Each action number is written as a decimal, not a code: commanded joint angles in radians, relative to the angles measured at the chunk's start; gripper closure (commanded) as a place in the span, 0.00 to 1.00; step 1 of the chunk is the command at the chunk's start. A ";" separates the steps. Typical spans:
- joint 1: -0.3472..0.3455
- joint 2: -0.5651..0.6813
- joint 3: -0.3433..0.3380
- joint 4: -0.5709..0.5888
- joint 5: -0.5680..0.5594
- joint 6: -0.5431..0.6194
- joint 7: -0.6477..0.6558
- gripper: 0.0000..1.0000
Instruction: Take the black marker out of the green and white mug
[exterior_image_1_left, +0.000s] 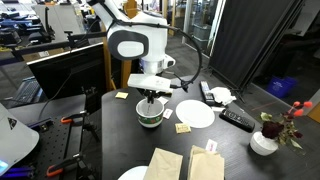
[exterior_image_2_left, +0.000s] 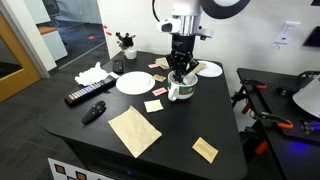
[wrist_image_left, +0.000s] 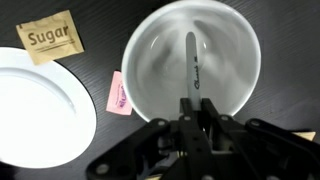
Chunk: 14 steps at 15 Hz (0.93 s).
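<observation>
The green and white mug (exterior_image_1_left: 150, 119) stands near the middle of the black table, and it also shows in the other exterior view (exterior_image_2_left: 183, 93). From the wrist view I look straight down into its white bowl (wrist_image_left: 150, 60). The black marker (wrist_image_left: 191, 60) leans inside it, looking grey. My gripper (wrist_image_left: 197, 108) reaches down into the mug, and its fingers are closed on the marker's near end. In both exterior views the gripper (exterior_image_1_left: 152, 101) (exterior_image_2_left: 178, 76) sits right at the mug's rim.
A white plate (wrist_image_left: 35, 110) (exterior_image_1_left: 196, 114) lies beside the mug. A sugar packet (wrist_image_left: 50, 37) and a pink packet (wrist_image_left: 117, 93) lie close by. Black remotes (exterior_image_1_left: 237, 119) (exterior_image_2_left: 85, 95), a flower vase (exterior_image_1_left: 265, 140) and brown napkins (exterior_image_2_left: 133, 130) are farther out.
</observation>
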 joint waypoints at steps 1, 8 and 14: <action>0.017 -0.140 -0.005 -0.089 -0.010 0.005 0.037 0.96; 0.086 -0.370 -0.023 -0.206 -0.022 -0.013 0.130 0.96; 0.169 -0.528 -0.024 -0.295 -0.103 -0.033 0.281 0.96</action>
